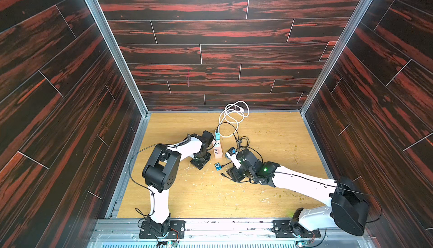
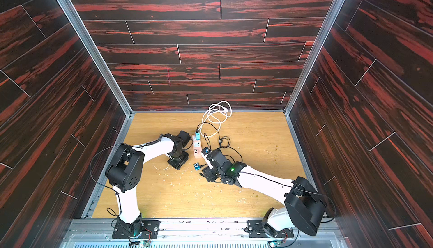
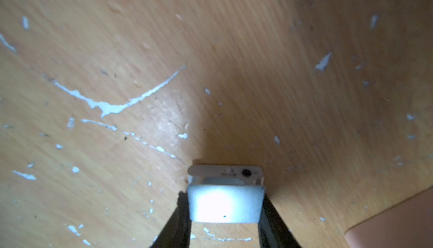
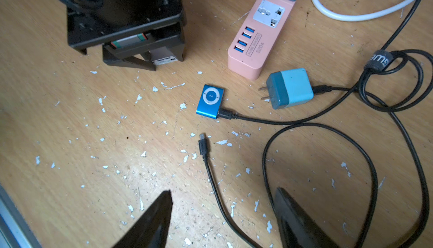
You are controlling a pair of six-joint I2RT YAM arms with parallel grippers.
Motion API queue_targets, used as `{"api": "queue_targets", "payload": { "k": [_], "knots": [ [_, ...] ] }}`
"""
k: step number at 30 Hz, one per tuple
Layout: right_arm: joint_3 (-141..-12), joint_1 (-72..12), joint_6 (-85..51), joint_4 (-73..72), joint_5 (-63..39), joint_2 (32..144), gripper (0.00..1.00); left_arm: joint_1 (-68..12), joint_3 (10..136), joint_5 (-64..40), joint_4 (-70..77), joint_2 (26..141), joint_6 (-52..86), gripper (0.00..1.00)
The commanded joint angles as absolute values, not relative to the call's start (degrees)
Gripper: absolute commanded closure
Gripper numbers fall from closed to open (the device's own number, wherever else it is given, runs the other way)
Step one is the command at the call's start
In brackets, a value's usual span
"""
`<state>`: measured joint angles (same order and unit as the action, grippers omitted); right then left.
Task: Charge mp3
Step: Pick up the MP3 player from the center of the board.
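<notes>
Left wrist view: my left jaws clench the silver mp3 (image 3: 226, 200), likely steadying it for plugging; right jaws released.

Both top views look steeply down from high overhead, sharing the whole tabletop (image 1: 269, 129). My left wrist camera hovers close over the wood; my right wrist camera, farther back, catches my left hand (image 4: 161, 59).

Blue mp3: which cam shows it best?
Right wrist: blue mp3 close and sharp, cable plugged in. Both top views show only a tiny blue speck. Left wrist shows only a silver mp3.
</notes>
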<state>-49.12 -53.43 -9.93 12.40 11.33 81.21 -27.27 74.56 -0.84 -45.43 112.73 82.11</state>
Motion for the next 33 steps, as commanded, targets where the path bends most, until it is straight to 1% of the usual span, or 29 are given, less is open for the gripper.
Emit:
{"api": "queue_targets", "payload": {
  "k": [1, 3, 9, 12, 15, 17, 20, 22, 24, 29, 33],
  "knots": [
    [-50.62, -53.99, -9.40, 12.32, 10.42, 83.63, 0.28, -27.16, 69.76, -3.16, -40.80, 119.63, 81.49, 0.76],
    [-50.70, -54.04, -9.27, 11.96, 9.89, 84.57, 0.28, -27.09, 69.28, -3.19, -40.01, 119.15, 81.31, 0.81],
    [-51.32, -54.17, -9.40, 11.64, 9.07, 87.10, 0.28, -27.07, 69.79, -2.75, -40.14, 117.95, 80.34, 0.80],
    [-51.37, -54.23, -9.40, 11.38, 8.96, 87.53, 0.28, -27.07, 70.62, -2.61, -41.31, 117.95, 79.32, 0.69],
    [-51.59, -54.23, -9.40, 11.46, 8.83, 87.97, 0.28, -27.07, 71.27, -2.08, -42.50, 117.79, 78.58, 0.56],
    [-51.59, -54.23, -9.40, 11.48, 8.94, 88.13, 0.28, -27.07, 71.69, -1.39, -43.43, 117.43, 78.17, 0.52],
    [-51.67, -54.25, -9.40, 11.52, 8.88, 88.20, 0.28, -26.90, 72.37, -0.73, -44.55, 117.25, 77.40, 0.49],
    [-51.68, -54.24, -9.40, 11.51, 8.80, 88.29, 0.28, -26.68, 73.36, -0.29, -45.79, 117.51, 76.63, 0.45],
    [-51.75, -54.23, -9.31, 11.69, 8.79, 88.48, 0.28, -26.55, 74.11, 0.24, -46.43, 117.55, 75.87, 0.44],
    [-51.94, -54.37, -9.31, 11.87, 8.71, 88.77, 0.28, -26.15, 75.80, 1.58, -48.39, 117.68, 74.49, 0.37],
    [-51.94, -54.36, -9.23, 11.87, 8.46, 88.99, 0.28, -25.84, 76.38, 1.94, -49.09, 117.85, 73.32, 0.38]
  ]
}}
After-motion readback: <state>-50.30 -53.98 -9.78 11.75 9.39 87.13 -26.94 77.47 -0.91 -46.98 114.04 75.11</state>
